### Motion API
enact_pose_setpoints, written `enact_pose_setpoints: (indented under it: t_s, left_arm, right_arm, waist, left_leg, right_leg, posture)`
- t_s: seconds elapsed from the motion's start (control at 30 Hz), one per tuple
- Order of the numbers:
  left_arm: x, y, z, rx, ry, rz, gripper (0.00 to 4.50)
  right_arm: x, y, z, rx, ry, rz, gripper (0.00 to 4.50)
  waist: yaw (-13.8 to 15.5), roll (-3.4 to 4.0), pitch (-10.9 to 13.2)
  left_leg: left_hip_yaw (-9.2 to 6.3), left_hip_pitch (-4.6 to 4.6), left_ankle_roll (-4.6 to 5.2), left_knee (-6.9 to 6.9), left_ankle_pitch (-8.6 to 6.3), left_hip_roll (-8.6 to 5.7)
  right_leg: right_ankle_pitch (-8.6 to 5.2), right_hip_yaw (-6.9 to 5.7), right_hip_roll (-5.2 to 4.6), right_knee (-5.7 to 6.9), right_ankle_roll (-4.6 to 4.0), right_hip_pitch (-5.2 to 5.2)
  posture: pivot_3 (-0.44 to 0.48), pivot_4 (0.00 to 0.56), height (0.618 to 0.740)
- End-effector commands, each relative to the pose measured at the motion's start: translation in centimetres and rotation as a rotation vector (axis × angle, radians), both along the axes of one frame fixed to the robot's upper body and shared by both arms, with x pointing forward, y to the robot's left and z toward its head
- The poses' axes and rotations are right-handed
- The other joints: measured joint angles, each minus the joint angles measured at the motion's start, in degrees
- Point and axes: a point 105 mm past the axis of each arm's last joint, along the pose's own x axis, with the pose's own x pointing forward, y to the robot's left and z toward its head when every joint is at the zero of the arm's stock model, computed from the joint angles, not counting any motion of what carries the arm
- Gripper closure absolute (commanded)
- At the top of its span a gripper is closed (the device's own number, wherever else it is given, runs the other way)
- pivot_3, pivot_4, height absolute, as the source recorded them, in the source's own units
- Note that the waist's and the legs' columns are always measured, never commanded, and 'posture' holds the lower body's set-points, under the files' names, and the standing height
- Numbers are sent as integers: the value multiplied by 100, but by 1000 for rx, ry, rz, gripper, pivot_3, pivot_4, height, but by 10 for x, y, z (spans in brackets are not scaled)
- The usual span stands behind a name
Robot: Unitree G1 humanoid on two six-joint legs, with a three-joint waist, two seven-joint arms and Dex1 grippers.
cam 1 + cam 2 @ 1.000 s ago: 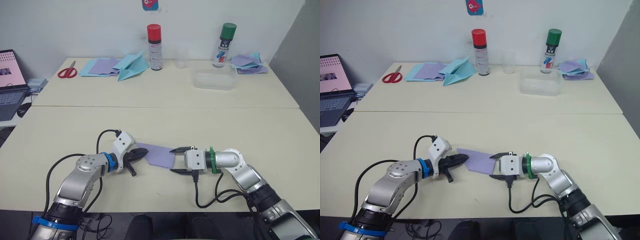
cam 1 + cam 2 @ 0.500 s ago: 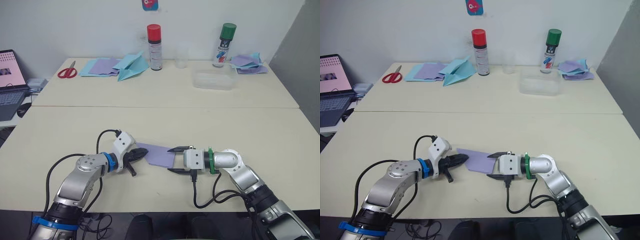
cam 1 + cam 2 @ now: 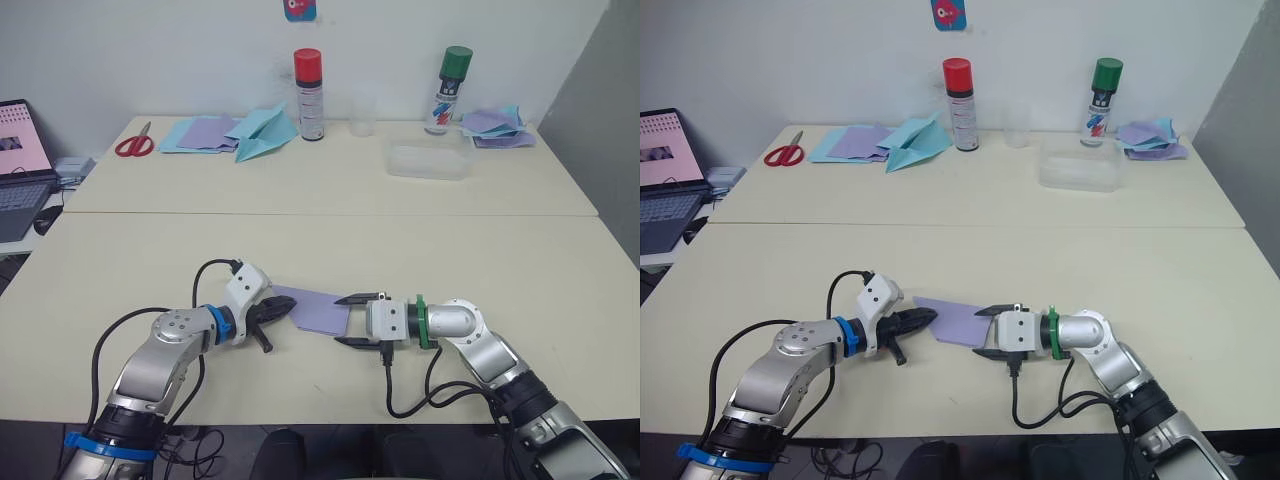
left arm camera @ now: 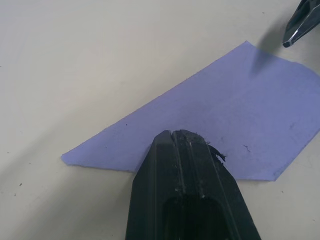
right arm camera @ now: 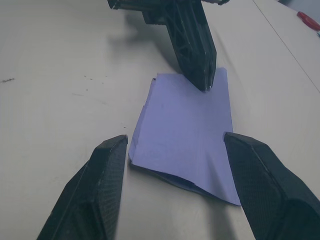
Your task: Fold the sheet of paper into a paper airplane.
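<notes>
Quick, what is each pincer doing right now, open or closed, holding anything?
Left pincer: closed, tips pressing on the purple sheet of paper.
Right pincer: open, fingers either side of the sheet's edge, holding nothing.

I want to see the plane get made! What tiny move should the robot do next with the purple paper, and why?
Probably ease the open right gripper forward and close on the near edge of the sheet of paper. Its fingers straddle that edge without touching, while the shut left gripper presses the opposite end flat on the table, so the sheet should stay put.
</notes>
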Motion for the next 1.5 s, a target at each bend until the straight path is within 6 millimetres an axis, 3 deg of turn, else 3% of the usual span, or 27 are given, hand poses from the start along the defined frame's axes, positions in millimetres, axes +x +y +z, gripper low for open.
enact_pose_setpoints:
  t_s: [0.03,0.53,0.73,0.83,1.07,1.33,1.5]
  left_arm:
    - [-4,12,-18,54,68,39,4500]
    - [-4,12,-18,53,69,39,4500]
    - [-4,13,-14,51,63,32,4500]
    - [-3,17,-11,56,59,31,4500]
    - [-3,21,4,20,38,13,4500]
    - [-10,30,39,-12,25,-72,4500]
    - [-8,17,41,-25,23,-113,4500]
  right_arm:
    - [5,3,9,5,-57,0,1331]
    - [2,7,18,65,-81,20,1331]
    - [9,5,17,55,-98,-6,1331]
    - [8,6,15,51,-81,6,1915]
    - [9,7,18,52,-100,21,4480]
    - [-7,-11,24,49,-137,146,4480]
    - [-19,-19,19,40,-117,208,4480]
  waist:
    - [0,0,0]
    - [-1,0,0]
    - [-2,0,0]
    - [-7,-1,0]
    - [-20,-9,8]
    - [-8,-47,76]
    - [6,-54,80]
  left_leg:
    - [0,0,0,0,0,0]
    - [1,2,0,0,0,0]
    - [1,2,0,1,0,0]
    - [1,3,0,1,0,1]
    - [0,2,0,1,0,6]
    - [1,-5,0,1,0,4]
    - [1,-15,-1,1,0,1]
  right_leg:
    - [0,0,0,0,0,0]
    - [0,1,0,5,0,0]
    - [0,1,0,5,0,0]
    - [0,1,2,6,0,0]
    - [-2,0,6,8,-3,-3]
    - [-5,-1,4,9,-9,-7]
    - [-7,-4,-2,6,-5,-11]
  posture:
    - [0,150,740]
    - [0,150,740]
    - [0,150,740]
    - [0,150,740]
    - [0,150,740]
    - [0,150,740]
    - [0,150,740]
